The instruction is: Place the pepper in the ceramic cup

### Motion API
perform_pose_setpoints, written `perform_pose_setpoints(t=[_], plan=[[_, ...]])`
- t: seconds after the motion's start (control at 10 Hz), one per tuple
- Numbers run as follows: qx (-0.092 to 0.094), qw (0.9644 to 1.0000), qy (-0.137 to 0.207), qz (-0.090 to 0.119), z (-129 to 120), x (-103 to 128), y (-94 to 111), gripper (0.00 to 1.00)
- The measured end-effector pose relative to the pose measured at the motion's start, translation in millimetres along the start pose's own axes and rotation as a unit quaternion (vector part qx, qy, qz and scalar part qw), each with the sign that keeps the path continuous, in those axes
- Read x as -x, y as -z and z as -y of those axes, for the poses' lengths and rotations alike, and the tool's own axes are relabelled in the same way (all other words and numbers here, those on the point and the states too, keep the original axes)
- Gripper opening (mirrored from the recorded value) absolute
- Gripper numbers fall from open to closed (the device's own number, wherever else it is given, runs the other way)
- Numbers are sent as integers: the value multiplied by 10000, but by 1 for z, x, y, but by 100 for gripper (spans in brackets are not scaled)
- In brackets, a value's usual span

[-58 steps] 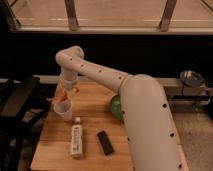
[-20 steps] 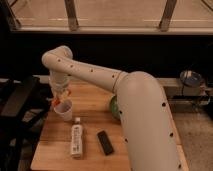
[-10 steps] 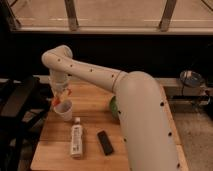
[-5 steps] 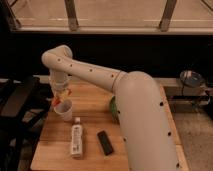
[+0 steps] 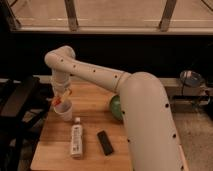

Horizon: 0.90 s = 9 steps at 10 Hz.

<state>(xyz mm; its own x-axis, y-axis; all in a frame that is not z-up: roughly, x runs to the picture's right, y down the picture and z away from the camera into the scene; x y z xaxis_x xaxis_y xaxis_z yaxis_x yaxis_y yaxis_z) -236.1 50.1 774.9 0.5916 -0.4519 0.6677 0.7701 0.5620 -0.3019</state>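
End effector above the cup at the left of the wooden surface.

The white arm (image 5: 115, 95) reaches across the surface (image 5: 90, 125) and ends in the end effector (image 5: 61, 96), which hangs directly over the white ceramic cup (image 5: 65, 112). A red-orange fingertip of the end effector is at the cup's rim; whether the pepper is held cannot be told. A white bottle (image 5: 76, 140) lies in front of the cup, its label unreadable. A black rectangular object (image 5: 105, 142) lies beside the bottle. A green round object (image 5: 116, 106) is partly hidden behind the arm.
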Motion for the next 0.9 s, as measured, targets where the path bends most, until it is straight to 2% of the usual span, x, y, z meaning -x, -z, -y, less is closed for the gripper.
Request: perform_pose_setpoints(t=[0.1, 0.9], plan=[[1, 10000, 12, 1, 1, 1, 0, 80], [25, 10000, 31, -12, 0, -1, 1, 80]])
